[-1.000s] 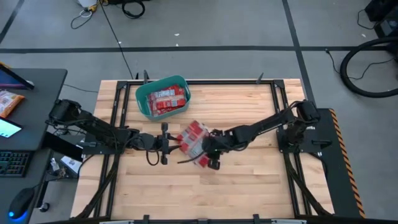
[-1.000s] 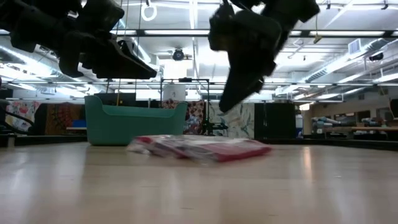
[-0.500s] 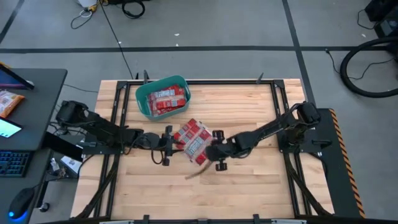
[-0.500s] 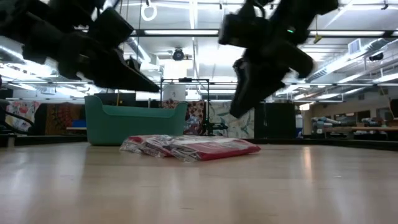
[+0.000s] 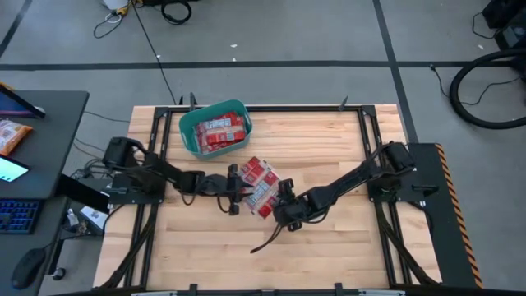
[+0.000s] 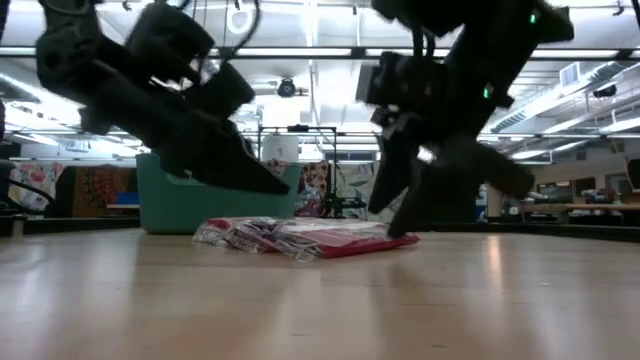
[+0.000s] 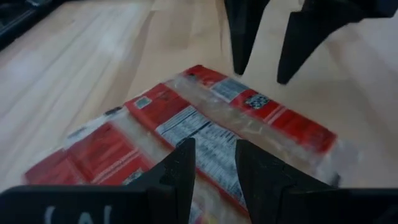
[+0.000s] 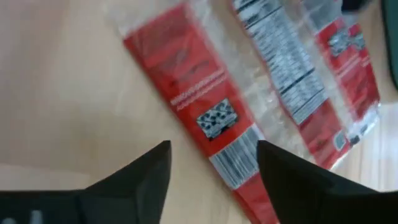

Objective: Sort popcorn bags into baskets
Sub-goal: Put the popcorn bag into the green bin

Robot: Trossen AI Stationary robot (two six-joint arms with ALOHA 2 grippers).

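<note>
A loose pile of red popcorn bags (image 5: 259, 182) lies flat on the wooden table, just on the near side of the teal basket (image 5: 185, 131). The basket stands at the far left with more bags (image 5: 222, 131) inside it. My left gripper (image 5: 235, 183) is open and hangs low over the pile's left side (image 7: 205, 124). My right gripper (image 5: 283, 203) is open wide and tipped down at the pile's near right end. The end of one bag (image 8: 236, 162) shows between its fingers. My left gripper hovers just over the bags and touches nothing. My right gripper's fingertip (image 6: 398, 228) has come down to the level of the pile's right end (image 6: 405, 238); I cannot tell whether it touches a bag.
A black metal frame (image 5: 374, 140) runs round the table. Bare wood (image 5: 329, 255) lies toward the near edge and the right. A desk with a keyboard (image 5: 16, 215) and a mouse stands beyond the left edge.
My left gripper has sunk and moved right toward the pile, rolling a little. My right gripper has sunk toward the pile's near right end, rolled about its own line, and opened wider. The pile stays on the table.
</note>
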